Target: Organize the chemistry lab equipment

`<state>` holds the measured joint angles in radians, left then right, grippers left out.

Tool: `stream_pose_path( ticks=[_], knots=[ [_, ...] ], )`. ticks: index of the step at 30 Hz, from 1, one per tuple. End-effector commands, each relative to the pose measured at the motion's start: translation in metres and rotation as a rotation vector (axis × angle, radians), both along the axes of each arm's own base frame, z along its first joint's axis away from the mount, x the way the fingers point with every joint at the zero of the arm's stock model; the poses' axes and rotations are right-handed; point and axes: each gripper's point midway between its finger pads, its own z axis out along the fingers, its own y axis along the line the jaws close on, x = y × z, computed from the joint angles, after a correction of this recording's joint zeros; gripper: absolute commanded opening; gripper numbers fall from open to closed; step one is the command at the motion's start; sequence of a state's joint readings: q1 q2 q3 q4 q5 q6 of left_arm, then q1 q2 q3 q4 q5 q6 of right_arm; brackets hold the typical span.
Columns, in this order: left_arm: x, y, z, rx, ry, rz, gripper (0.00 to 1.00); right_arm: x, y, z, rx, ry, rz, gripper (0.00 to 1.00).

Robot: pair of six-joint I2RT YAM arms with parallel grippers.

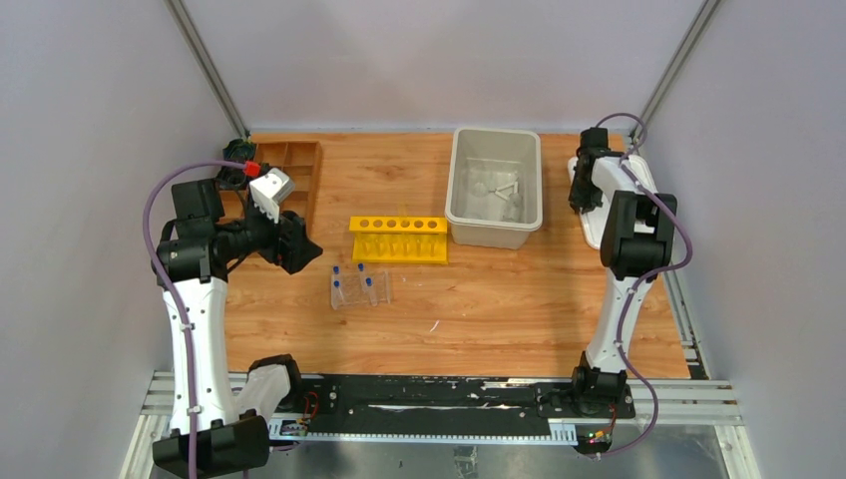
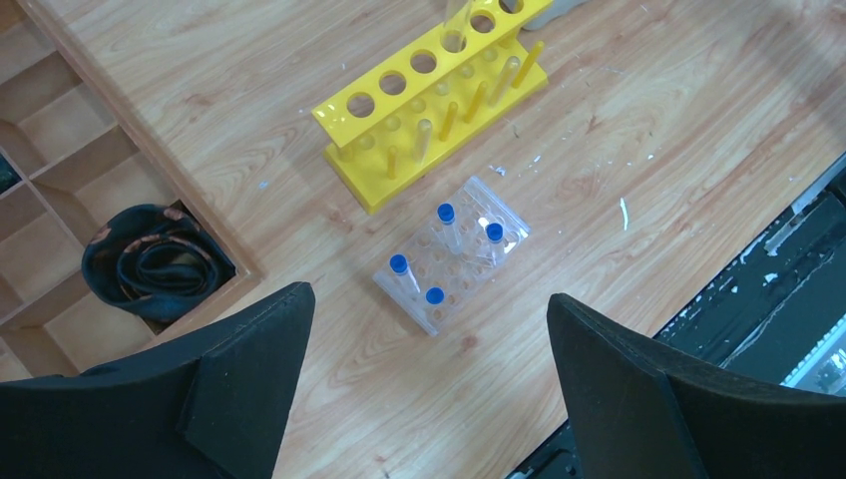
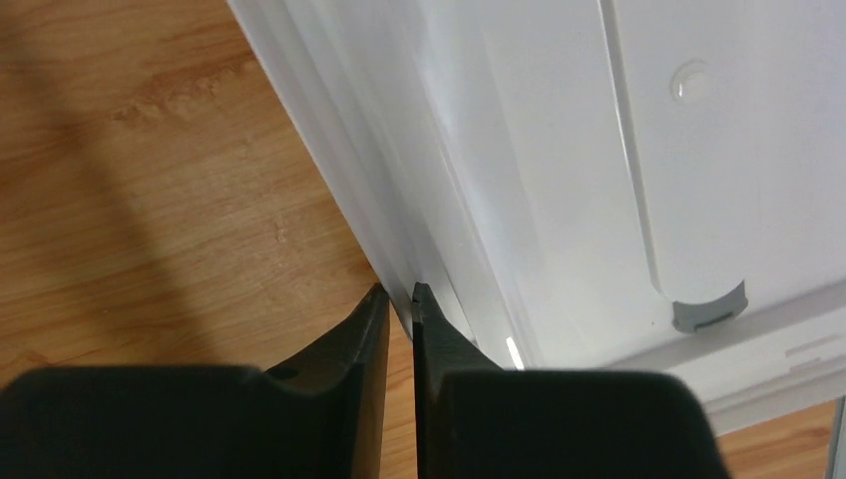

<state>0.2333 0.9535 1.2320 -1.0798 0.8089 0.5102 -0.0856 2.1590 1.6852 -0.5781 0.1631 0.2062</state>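
Blue-capped tubes (image 2: 446, 215) stand upright in the clear rack (image 2: 469, 261) mid-table, just ahead of the left gripper (image 2: 429, 297), whose fingers are spread wide; that arm is nearer. Right gripper (image 3: 401, 291), fingers almost closed on a white edge, sits well apart beside the bin (image 1: 494, 133).

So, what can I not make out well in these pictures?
White bin: top view, its contents are too small and pale to name.
Wooden tray: left wrist view, cut off by the left edge; the dark coil inside is unclear.
Right gripper: right wrist view, a white surface fills the upper right; what it is cannot be told.
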Motion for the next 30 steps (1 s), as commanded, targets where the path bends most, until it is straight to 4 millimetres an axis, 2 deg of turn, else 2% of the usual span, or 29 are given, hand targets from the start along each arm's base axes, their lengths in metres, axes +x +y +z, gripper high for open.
stream_pose_path(
  ticks=[1,5,10,14,17,18,22,27,30],
  knots=[
    [-0.001,-0.003,0.002,-0.010,-0.019,-0.023,0.92,-0.010,0.016,-0.011,0.091,0.020,0.002,0.13],
    [-0.001,-0.006,-0.002,-0.031,-0.001,-0.039,0.91,-0.013,0.022,-0.007,0.093,0.005,0.009,0.10],
    [-0.004,-0.019,-0.009,-0.111,0.049,-0.095,0.87,-0.016,0.042,-0.001,0.127,-0.024,0.026,0.01],
    [-0.003,-0.025,-0.018,-0.122,0.091,-0.118,0.85,-0.020,0.054,0.006,0.119,-0.039,0.033,0.00],
    [0.000,-0.023,-0.021,-0.122,0.117,-0.101,0.85,-0.022,0.053,0.016,0.088,-0.058,0.031,0.00],
    [0.001,-0.023,-0.022,-0.124,0.123,-0.098,0.84,-0.023,0.060,0.020,0.072,-0.064,0.050,0.00],
    [0.001,-0.024,-0.018,-0.130,0.116,-0.103,0.84,-0.024,0.057,0.049,0.011,-0.124,0.048,0.00],
    [0.001,-0.029,-0.013,-0.128,0.107,-0.125,0.84,-0.026,0.049,0.099,-0.033,-0.228,0.030,0.00],
    [-0.005,-0.047,-0.007,-0.143,0.116,-0.196,0.81,-0.031,0.050,0.131,-0.018,-0.298,0.024,0.00]
  ],
)
